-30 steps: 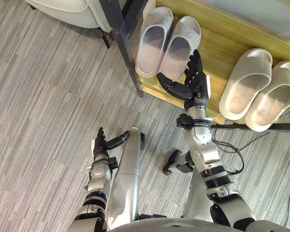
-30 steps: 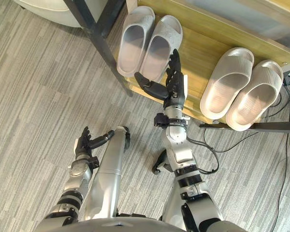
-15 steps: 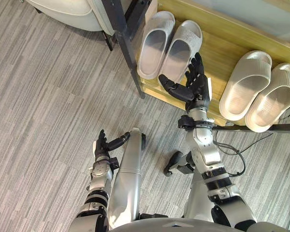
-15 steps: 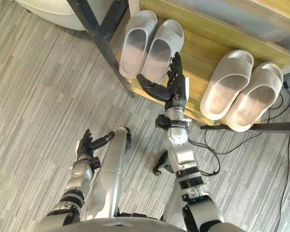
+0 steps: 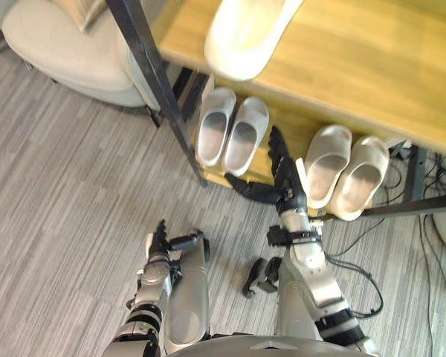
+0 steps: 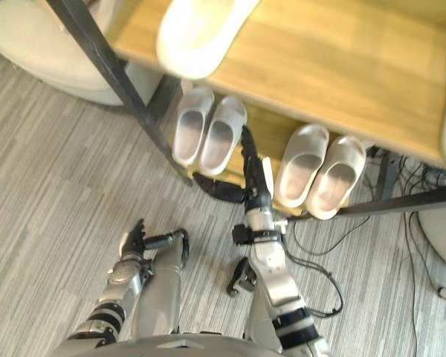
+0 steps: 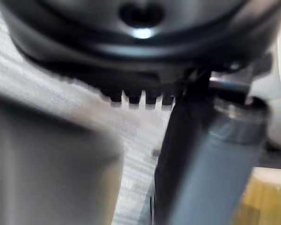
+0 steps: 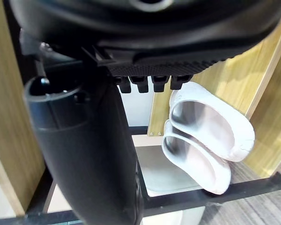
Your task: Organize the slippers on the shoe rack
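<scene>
The view is found raised against the earlier frames. More of the shoe rack (image 5: 372, 67) is taken in, and two slippers, one only in part, are shown on its upper shelf, well beyond the right hand (image 5: 288, 187). This is judged a camera move; nothing on the rack is seen displaced.

On the lower shelf, the left pair (image 5: 230, 137) is set just left of that hand's fingers and the right pair (image 5: 342, 175) just right of them. The right hand is held spread and empty between them, as before. The left hand (image 5: 157, 242) is hung low, fingers relaxed apart, nothing held. The lower shelf is judged settled, and the upper slippers may need attention next.
</scene>
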You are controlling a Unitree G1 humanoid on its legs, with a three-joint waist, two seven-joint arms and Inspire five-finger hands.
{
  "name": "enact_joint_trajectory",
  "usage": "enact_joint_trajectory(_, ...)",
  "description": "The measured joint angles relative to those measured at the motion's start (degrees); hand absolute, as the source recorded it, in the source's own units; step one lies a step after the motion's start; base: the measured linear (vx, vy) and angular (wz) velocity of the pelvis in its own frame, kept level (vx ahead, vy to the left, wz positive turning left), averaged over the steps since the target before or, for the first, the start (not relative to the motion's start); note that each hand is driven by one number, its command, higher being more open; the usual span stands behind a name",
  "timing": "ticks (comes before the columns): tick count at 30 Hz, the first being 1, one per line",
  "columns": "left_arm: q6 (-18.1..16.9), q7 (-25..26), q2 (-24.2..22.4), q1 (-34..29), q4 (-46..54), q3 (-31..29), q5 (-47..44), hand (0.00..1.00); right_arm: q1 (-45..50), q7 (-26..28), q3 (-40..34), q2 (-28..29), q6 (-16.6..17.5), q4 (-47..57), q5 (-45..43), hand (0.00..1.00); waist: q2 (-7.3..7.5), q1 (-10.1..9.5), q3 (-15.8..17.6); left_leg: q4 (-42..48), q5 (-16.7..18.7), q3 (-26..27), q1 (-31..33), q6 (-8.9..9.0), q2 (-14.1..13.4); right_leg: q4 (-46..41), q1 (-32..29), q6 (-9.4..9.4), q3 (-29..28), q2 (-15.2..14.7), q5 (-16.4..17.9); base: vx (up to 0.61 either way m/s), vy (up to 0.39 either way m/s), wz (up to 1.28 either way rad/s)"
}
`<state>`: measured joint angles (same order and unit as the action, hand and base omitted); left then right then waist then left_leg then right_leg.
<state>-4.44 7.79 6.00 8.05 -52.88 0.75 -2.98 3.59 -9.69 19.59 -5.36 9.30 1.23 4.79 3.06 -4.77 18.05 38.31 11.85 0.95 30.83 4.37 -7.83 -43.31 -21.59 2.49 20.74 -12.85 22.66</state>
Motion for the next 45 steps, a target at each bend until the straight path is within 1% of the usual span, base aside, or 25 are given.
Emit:
enact_joint_trajectory(2, 0.01, -0.18, 0.34, -0.13, -1.55, 1.79, 0.64, 1.0, 0.96, 1.01, 0.77, -1.33, -0.01, -1.2, 0.93, 1.0, 0.24, 0.57, -0.64, -3.64, -1.14, 0.6, -3.25, -0.17, 0.22, 4.17, 3.02, 0.49, 0.04, 0.63, -1.74, 0.11, 0.053, -0.13)
enact_joint_trajectory(3, 0.14, -0.19, 0.63, -0.4, -2.69, 2.84, 1.5, 1.0, 2.0, 2.02, 0.68, -2.27, -0.02, -2.53, 2.64, 1.0, 0.67, 0.66, -1.09, -7.25, -2.27, 1.69, -6.48, -0.38, 0.42, 7.84, 5.48, 0.86, -0.25, 1.0, -3.34, 0.11, 0.07, -0.17)
enact_joint_trajectory(5, 0.23, -0.38, 0.65, -1.07, -3.64, 4.03, 1.8, 1.0, 3.44, 2.97, 0.5, -3.52, -0.07, -4.82, 5.06, 1.0, 0.69, 0.88, -1.65, -12.24, -3.91, 2.98, -10.56, -0.68, 0.98, 12.75, 8.78, 1.34, -0.55, 1.33, -5.53, 0.12, 0.086, -0.17)
enact_joint_trajectory(8, 0.39, -0.85, 0.49, -3.36, -4.85, 6.23, 3.7, 1.0, 5.18, 4.62, -0.02, -4.1, -0.29, -10.34, 7.71, 1.0, 0.15, 1.97, -4.58, -20.21, -6.91, 4.78, -15.78, -1.07, 1.98, 20.45, 12.81, 2.27, -0.9, 1.95, -9.26, 0.1, 0.061, -0.18)
enact_joint_trajectory(9, 0.73, -0.92, 0.38, -4.5, -4.86, 7.45, 3.87, 1.0, 6.25, 5.21, -0.56, -4.34, -0.36, -12.96, 8.79, 1.0, -0.6, 2.21, -5.63, -24.25, -8.38, 5.9, -18.76, -1.18, 2.16, 24.93, 15.48, 2.58, -1.35, 2.73, -11.54, 0.12, 0.056, -0.34)
enact_joint_trajectory(10, 0.86, -1.17, 0.31, -5.23, -4.88, 8.09, 4.46, 1.0, 7.3, 5.57, -0.92, -4.37, -0.45, -14.55, 8.93, 1.0, -1.08, 2.24, -6.45, -27.11, -9.49, 6.62, -20.87, -1.14, 2.36, 27.85, 17.11, 2.83, -1.8, 3.15, -13.05, 0.08, 0.038, -0.3)
enact_joint_trajectory(13, 0.95, -1.64, 0.3, -6.22, -5.01, 9.46, 6.02, 1.0, 8.75, 6.23, -1.76, -4.34, -0.71, -17.9, 8.89, 1.0, -1.8, 2.46, -7.41, -31.83, -11.45, 7.4, -24.66, -1.14, 2.92, 31.58, 19.95, 3.03, -2.11, 3.53, -14.82, 0.04, 0.019, -0.13)
enact_joint_trajectory(15, 0.96, -2.04, -0.08, -6.87, -5.48, 9.71, 6.25, 1.0, 9.25, 6.67, -2.83, -4.28, -1.76, -21.86, 8.7, 1.0, -2.52, 2.88, -8.39, -34.75, -12.73, 7.61, -27.2, -1.15, 3.29, 33.91, 21.97, 3.15, -2.16, 3.85, -16.07, -0.01, 0.012, -0.06)
enact_joint_trajectory(18, 0.78, -2.49, -0.01, -7.86, -6.11, 9.56, 7.61, 1.0, 8.89, 6.51, -5.34, -3.6, -1.93, -29.79, 8.54, 1.0, -3.16, 3.17, -9.59, -37.15, -13.95, 7.76, -29.37, -1.08, 3.47, 36.3, 23.89, 3.16, -2.29, 4.37, -17.48, -0.05, 0.014, -0.04)
enact_joint_trajectory(22, 0.79, -2.72, -0.14, -8.23, -6.35, 9.33, 8.23, 1.0, 8.19, 5.68, -8.14, -3.02, -3.13, -37.93, 7.33, 1.0, -3.67, 3.34, -10.09, -39.86, -15.59, 7.97, -30.87, -1.27, 3.65, 38.46, 24.75, 2.93, -2.72, 5.1, -18.98, -0.08, 0.016, -0.05)
enact_joint_trajectory(23, 0.79, -2.72, -0.18, -8.31, -6.35, 9.37, 8.39, 1.0, 7.84, 5.54, -9.09, -2.65, -4.02, -39.93, 6.07, 1.0, -3.79, 3.4, -10.14, -41.07, -16.36, 8.22, -31.33, -1.32, 3.67, 39.22, 24.75, 2.77, -3.15, 5.26, -19.69, -0.09, 0.042, -0.12)
enact_joint_trajectory(26, 0.78, -2.88, -0.16, -8.41, -6.23, 10.17, 9.3, 1.0, 5.83, 4.37, -10.54, -2.28, -4.09, -44.31, 6.2, 1.0, -3.73, 3.78, -10.19, -42.41, -16.89, 8.62, -32.45, -1.26, 3.72, 40.7, 25.56, 2.69, -3.64, 5.84, -20.85, -0.07, 0.019, -0.11)
enact_joint_trajectory(29, 0.67, -3.12, 0.02, -8.87, -4.31, 11.97, 9.26, 1.0, 4.85, 3.71, -12.31, -1.82, -4.28, -46.51, 6.11, 1.0, -3.71, 3.8, -10.34, -43.05, -17.03, 8.56, -33.08, -1.29, 3.94, 41.17, 26.03, 2.67, -3.67, 5.79, -21.13, -0.04, 0.02, -0.02)
enact_joint_trajectory(32, 0.81, -3.33, 0.79, -12.96, 5.93, 16.5, 6.35, 1.0, 4.99, 2.9, -14.14, -1.52, -4.4, -47.27, 4.35, 1.0, -3.71, 3.95, -10.34, -43.25, -17.03, 7.51, -33.12, -1.31, 4.46, 41.95, 26.71, 2.87, -2.88, 5.47, -21.26, -0.01, 0.012, 0.13)
enact_joint_trajectory(33, 0.75, -4.38, 2.01, -14.93, 12.51, 19.23, 2.78, 1.0, 5.15, 2.84, -14.86, -1.52, -4.45, -47.34, 3.93, 1.0, -3.88, 3.92, -10.44, -43.26, -17.01, 6.95, -32.84, -1.39, 4.77, 42.22, 26.87, 2.94, -2.27, 5.23, -21.22, 0.02, 0.009, 0.19)
enact_joint_trajectory(34, 0.75, -4.59, 2.23, -15.25, 13.7, 19.68, 2.2, 1.0, 5.15, 2.85, -15.02, -1.51, -4.45, -47.37, 3.92, 1.0, -3.93, 3.93, -10.47, -43.26, -17.01, 6.82, -32.75, -1.42, 4.83, 42.24, 26.86, 2.96, -2.16, 5.19, -21.2, 0.02, 0.007, 0.18)
enact_joint_trajectory(35, 0.7, -4.99, 2.9, -16.07, 17.2, 21.22, 1.06, 1.0, 5.15, 2.84, -15.38, -1.52, -4.45, -47.54, 3.89, 1.0, -4.08, 3.94, -10.56, -43.26, -17.02, 6.52, -32.57, -1.5, 5.02, 42.31, 26.86, 3.05, -1.88, 5.08, -21.13, 0.03, 0.007, 0.12)
enact_joint_trajectory(36, 0.5, -5.81, 3.86, -17.11, 21.87, 23.42, -0.49, 1.0, 5.17, 2.87, -16.06, -1.52, -4.45, -48.21, 3.84, 1.0, -4.32, 3.91, -10.71, -43.26, -17.06, 6.37, -32.46, -1.75, 5.23, 42.34, 26.86, 3.18, -1.72, 4.95, -21.04, 0.04, 0.011, 0.1)
enact_joint_trajectory(37, -0.46, -7.39, 5.05, -18.25, 26.75, 25.65, -2.29, 1.0, 5.02, 2.89, -16.29, -1.62, -4.46, -48.83, 3.46, 1.0, -4.58, 3.87, -10.9, -43.26, -17.03, 6.38, -32.45, -2.07, 5.44, 42.39, 26.87, 3.29, -1.73, 4.79, -20.93, 0.04, 0.011, 0.05)
enact_joint_trajectory(38, -1.05, -8.39, 6.15, -18.53, 29.64, 27.64, -3.22, 1.0, 5.03, 2.91, -16.27, -1.76, -4.44, -48.95, 2.98, 1.0, -4.77, 3.87, -11.03, -43.26, -16.97, 6.38, -32.45, -2.19, 5.52, 42.5, 26.93, 3.31, -1.72, 4.73, -20.89, 0.05, 0.008, 0.01)
enact_joint_trajectory(40, -1.97, -11.11, 9.85, -17.71, 36.97, 34.53, -4.33, 1.0, 5.01, 3.29, -16.27, -2.01, -4.37, -49.36, 2.11, 1.0, -5.22, 3.93, -11.42, -43.25, -16.84, 6.29, -32.48, -2.32, 5.71, 42.92, 27.31, 3.38, -1.51, 4.68, -20.85, 0.05, -0.002, 0.03)
enact_joint_trajectory(43, -3.23, -14.34, 11.69, -16.41, 41.76, 39.7, -4.33, 1.0, 5.01, 3.82, -16.24, -2.14, -4.13, -49.38, 1.9, 1.0, -5.52, 4.36, -11.71, -43.26, -16.76, 5.92, -32.58, -2.36, 5.8, 43.43, 27.89, 3.41, -1.0, 4.7, -20.82, 0.02, -0.011, 0.06)
enact_joint_trajectory(44, -3.3, -15.58, 11.58, -15.62, 43.71, 41.98, -4.42, 1.0, 4.96, 4.38, -16.18, -2.22, -4.03, -49.38, 1.91, 1.0, -5.65, 4.65, -11.9, -43.26, -16.75, 5.84, -32.58, -2.36, 5.79, 43.59, 27.96, 3.39, -0.93, 4.75, -20.8, 0.01, -0.013, 0.03)
enact_joint_trajectory(45, -3.31, -16.02, 11.53, -15.29, 44.68, 42.99, -4.62, 1.0, 4.92, 4.54, -16.19, -2.22, -4.03, -49.38, 1.91, 1.0, -5.71, 4.86, -12.0, -43.26, -16.75, 5.83, -32.58, -2.35, 5.77, 43.63, 27.96, 3.36, -0.93, 4.78, -20.79, 0.0, 0.0, 0.0)
